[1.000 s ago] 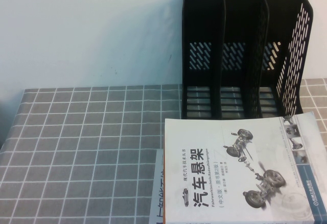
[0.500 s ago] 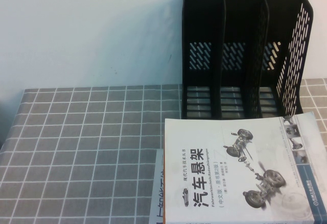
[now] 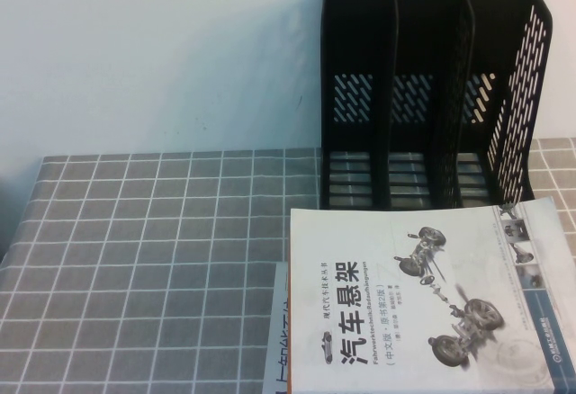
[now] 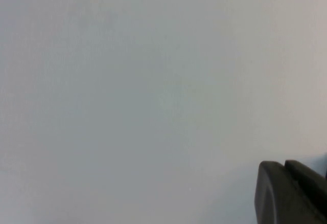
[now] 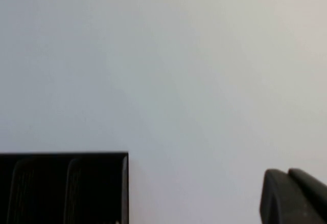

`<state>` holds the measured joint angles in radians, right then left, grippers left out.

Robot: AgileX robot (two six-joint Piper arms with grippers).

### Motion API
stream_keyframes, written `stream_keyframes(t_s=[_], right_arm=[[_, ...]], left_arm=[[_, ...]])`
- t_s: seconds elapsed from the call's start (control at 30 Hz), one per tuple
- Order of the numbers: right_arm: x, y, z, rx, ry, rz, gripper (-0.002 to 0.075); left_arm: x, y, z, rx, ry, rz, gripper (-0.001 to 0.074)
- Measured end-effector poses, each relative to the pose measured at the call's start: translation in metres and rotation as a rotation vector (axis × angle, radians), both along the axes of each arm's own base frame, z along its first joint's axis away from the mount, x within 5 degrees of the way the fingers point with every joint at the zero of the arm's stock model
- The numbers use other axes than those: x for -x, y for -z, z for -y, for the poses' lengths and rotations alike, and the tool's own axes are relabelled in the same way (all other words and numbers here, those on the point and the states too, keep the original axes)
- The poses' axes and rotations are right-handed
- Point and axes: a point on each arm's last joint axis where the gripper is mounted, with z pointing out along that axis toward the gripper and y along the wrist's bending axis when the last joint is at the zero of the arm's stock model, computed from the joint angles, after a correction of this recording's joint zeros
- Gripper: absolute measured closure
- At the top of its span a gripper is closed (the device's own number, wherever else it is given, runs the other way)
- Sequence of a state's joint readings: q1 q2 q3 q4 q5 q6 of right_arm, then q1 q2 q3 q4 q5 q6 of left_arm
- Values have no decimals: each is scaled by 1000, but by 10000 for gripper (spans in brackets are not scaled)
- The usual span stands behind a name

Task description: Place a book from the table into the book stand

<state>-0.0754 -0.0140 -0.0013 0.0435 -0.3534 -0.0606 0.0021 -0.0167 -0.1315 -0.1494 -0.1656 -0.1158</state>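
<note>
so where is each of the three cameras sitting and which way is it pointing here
High view: raised on the robot's side, angled down at the table, the book and the book stand; no arm or gripper shows.
Left wrist view: on the left arm, facing a blank pale wall; only a dark corner of the left gripper shows.
Right wrist view: on the right arm, facing the wall and the book stand's top edge; a corner of the right gripper shows.
Shared: the high and right wrist views both see the book stand.

A plain test setup: grid-cloth bench (image 3: pixel 135 259) against a bare white wall (image 3: pixel 153 52), black file rack (image 3: pixel 423 97), textbooks (image 3: pixel 423 304).
</note>
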Motion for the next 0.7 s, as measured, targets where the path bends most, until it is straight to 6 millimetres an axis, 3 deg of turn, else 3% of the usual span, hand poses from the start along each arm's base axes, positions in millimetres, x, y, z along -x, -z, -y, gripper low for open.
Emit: stream_keyframes(t_s=[0.2,0.33,0.5,0.7], right_arm=[[7,-35,-3,-23,-33,-293,729],[1,-60,-6,-69,-74,-532,729],[-31,-81,-11,-83,-150,-833,729],[-92,-71,-15,-98,-251,-1093,729]], left_arm=[[8,-61,4,-52,25,-118,738],[-9,-87,7,-64,68,-293,738],[-50,-86,20,-76,212,-615,738],[-98,-61,50,38,425,-873,738]])
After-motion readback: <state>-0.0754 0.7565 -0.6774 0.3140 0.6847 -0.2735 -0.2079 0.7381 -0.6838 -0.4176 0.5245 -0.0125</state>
